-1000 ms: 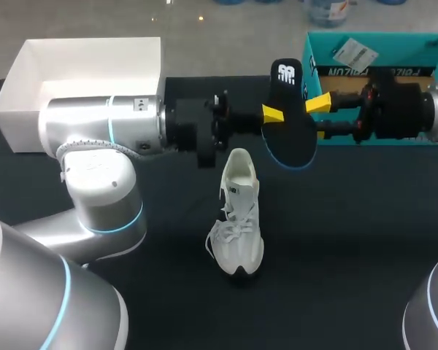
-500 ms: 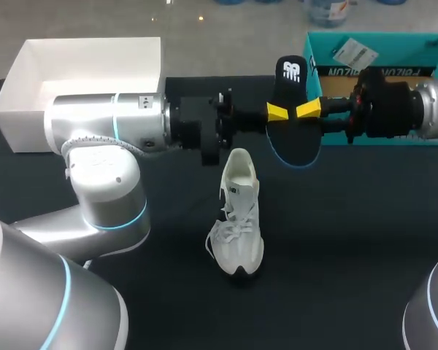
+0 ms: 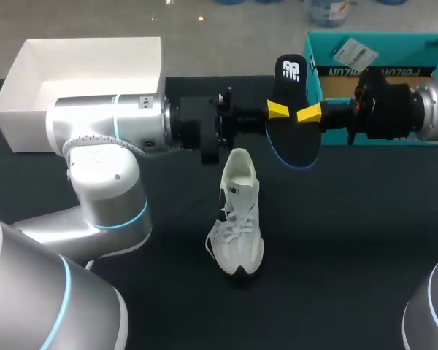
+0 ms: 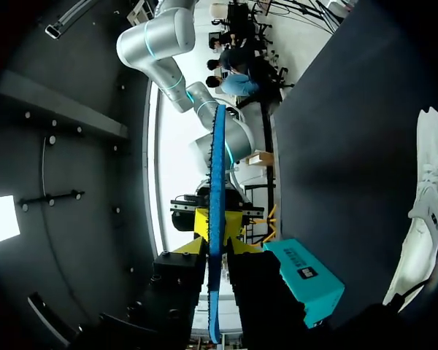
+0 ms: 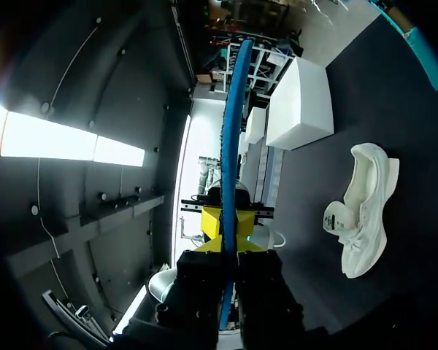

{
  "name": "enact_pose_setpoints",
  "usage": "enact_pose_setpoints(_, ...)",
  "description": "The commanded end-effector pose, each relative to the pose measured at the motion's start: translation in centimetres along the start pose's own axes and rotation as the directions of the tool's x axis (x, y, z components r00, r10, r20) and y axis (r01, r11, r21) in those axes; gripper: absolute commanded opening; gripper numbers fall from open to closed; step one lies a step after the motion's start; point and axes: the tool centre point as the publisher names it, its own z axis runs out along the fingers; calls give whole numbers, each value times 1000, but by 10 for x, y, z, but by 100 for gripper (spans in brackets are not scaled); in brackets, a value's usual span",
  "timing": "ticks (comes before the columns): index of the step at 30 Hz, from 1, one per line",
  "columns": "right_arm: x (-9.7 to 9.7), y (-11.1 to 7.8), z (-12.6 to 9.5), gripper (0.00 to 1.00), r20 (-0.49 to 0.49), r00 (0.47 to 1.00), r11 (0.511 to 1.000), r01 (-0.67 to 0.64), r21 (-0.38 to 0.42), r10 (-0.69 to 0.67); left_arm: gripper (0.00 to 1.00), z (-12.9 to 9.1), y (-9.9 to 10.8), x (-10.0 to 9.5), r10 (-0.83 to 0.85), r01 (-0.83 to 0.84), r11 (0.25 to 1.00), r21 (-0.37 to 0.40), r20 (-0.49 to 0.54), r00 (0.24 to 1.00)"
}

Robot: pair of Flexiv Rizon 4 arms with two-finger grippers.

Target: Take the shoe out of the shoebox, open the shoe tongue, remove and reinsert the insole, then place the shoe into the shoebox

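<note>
Head view: black insole point(image 3: 292, 138) with blue rim, held above the bench point(image 3: 350, 240) in the upper middle of the frame, broad face to the camera; left claw point(image 3: 277, 111), entering from the left, pinches its left edge; right claw point(image 3: 309, 114), entering from the right, pinches it from the opposite side, the yellow tips close to each other. White shoe point(image 3: 237, 219) stands on its sole at frame centre, just below the insole, heel toward the top, toe toward the bottom, touched by neither claw. White box point(image 3: 87, 65), open, at upper left; teal shoebox point(image 3: 379, 51) at upper right. Left wrist view: insole point(image 4: 217, 160) seen edge-on as a blue strip, nipped between the fingers of the left claw point(image 4: 217, 233); shoe point(image 4: 427, 211) off to the side on the bench point(image 4: 336, 131); teal shoebox point(image 4: 306, 281) beside the claw. Right wrist view: insole point(image 5: 233, 109) edge-on, clamped between the fingers of the right claw point(image 5: 228, 226); shoe point(image 5: 361, 211) to the side on the bench point(image 5: 401, 124); white box point(image 5: 299, 106) beyond it
</note>
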Motion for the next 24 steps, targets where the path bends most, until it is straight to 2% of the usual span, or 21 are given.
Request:
enact_pose_setpoints(1,-3,-1,2,0,-1,1000,1000,-1,-3,1,100,-3,4,-2,-3,3,1000,9,-23,1000)
enact_pose_setpoints(4,-4,0,3,0,-1,1000,1000,2,0,-2,100,-9,6,-1,-11,12,1000,19,-50,999)
enact_pose_setpoints(8,-5,1,3,0,28,999,1000,15,2,-15,100,-23,9,-1,-27,33,996,84,-75,997)
enact_pose_setpoints(11,-5,1,1,0,39,999,1000,27,-7,-27,100,-40,21,-1,-40,52,993,109,-109,993)
enact_pose_setpoints(16,-7,0,-4,0,55,998,999,31,-20,-30,100,-73,38,-3,-25,62,977,203,-181,983)
enact_pose_setpoints(21,-6,2,-9,0,75,996,998,52,-38,-49,100,-93,52,5,20,48,964,263,-249,968)
enact_pose_setpoints(24,-5,4,-12,0,89,994,997,62,-54,-57,100,-104,54,4,47,33,951,307,-250,967)
